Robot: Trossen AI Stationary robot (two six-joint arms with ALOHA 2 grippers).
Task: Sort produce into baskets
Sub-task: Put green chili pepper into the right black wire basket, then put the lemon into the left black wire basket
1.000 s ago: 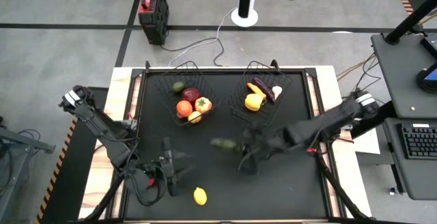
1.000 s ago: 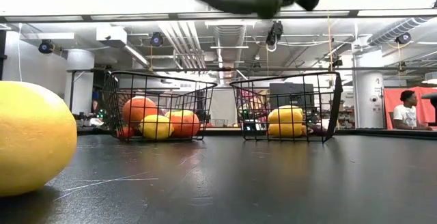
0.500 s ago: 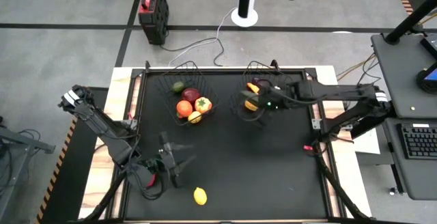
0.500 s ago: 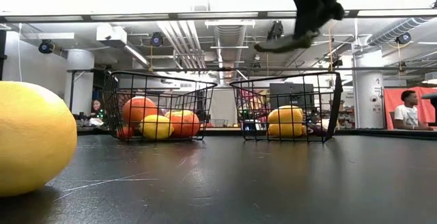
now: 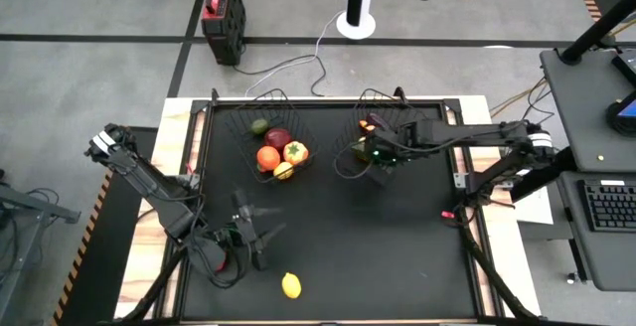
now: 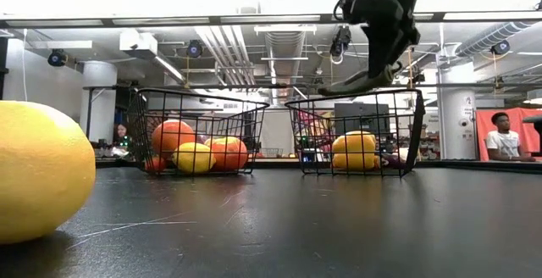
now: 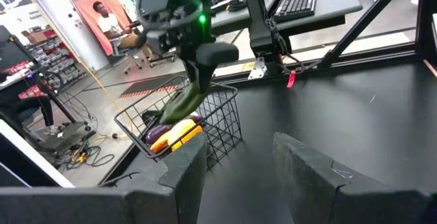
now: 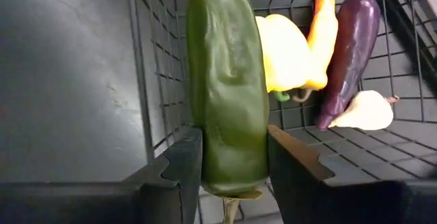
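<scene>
Change: right gripper (image 5: 366, 151) is now hanging lower over the right basket (image 5: 350, 169), having carried the green pepper (image 8: 227, 87) there from mid-table.
Right claw: fingers are clamping the green pepper, just above the basket's near wall.
Right basket: yellow pepper (image 8: 285, 54), eggplant (image 8: 349, 53), garlic (image 8: 364, 111).
Left gripper (image 5: 248, 239): fingers are standing apart, idling near the lemon (image 5: 290, 285).
Left basket (image 5: 244, 117): holding round produce.
</scene>
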